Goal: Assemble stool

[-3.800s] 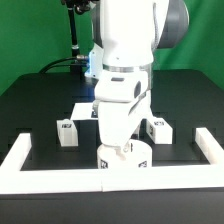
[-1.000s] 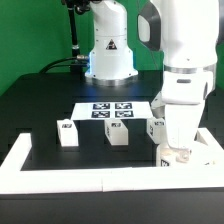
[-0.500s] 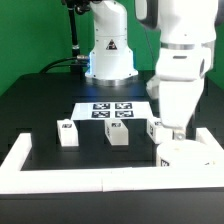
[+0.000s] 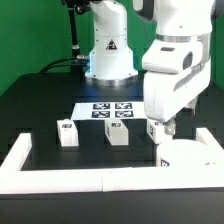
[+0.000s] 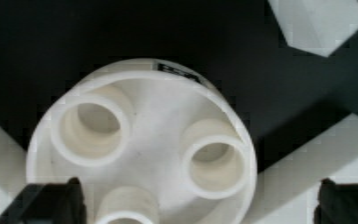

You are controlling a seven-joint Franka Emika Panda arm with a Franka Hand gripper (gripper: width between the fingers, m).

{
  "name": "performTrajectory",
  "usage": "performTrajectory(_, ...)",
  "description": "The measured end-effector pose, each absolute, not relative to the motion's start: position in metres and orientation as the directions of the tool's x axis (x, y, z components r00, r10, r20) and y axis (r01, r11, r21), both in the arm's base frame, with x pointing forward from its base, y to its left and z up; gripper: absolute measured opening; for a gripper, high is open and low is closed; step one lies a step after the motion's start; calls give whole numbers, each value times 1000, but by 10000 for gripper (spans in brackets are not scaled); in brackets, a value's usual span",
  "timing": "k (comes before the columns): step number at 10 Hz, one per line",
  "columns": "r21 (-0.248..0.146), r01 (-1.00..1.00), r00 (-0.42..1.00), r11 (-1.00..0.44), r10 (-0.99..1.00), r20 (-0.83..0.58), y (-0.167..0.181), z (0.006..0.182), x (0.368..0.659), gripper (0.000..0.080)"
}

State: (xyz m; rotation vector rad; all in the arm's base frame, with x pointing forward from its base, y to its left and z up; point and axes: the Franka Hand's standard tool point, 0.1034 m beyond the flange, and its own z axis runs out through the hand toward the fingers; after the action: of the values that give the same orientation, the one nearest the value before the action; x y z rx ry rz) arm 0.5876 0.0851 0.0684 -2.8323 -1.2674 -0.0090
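The white round seat (image 4: pixel 186 157) lies flat in the front corner at the exterior view's right, against the border wall. In the wrist view the seat (image 5: pixel 149 135) shows its face with three round holes. My gripper (image 4: pixel 166 128) hangs just above the seat's far edge, open and empty; in the wrist view the gripper (image 5: pixel 202 208) has its dark fingertips (image 5: pixel 51 200) wide apart. Two leg blocks (image 4: pixel 67 133) (image 4: pixel 119 134) stand on the black table. A third leg block (image 4: pixel 153 130) is partly hidden behind my gripper.
The marker board (image 4: pixel 108 111) lies flat behind the leg blocks. The white border wall (image 4: pixel 90 179) runs along the front and turns up both sides. The robot's base (image 4: pixel 110 55) stands at the back.
The gripper carried the seat from the front middle to the corner at the exterior view's right, let it go and has risen off it.
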Motion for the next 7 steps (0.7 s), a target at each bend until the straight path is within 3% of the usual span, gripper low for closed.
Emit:
performTrajectory(4, -36, 313, 949, -949, 314, -22, 85, 65, 569, 649)
performTrajectory(6, -101, 113, 993, -988, 115, -21, 79, 66, 573, 649)
performTrajectory(7, -100, 63, 997, -993, 67, -28, 83, 66, 572, 649)
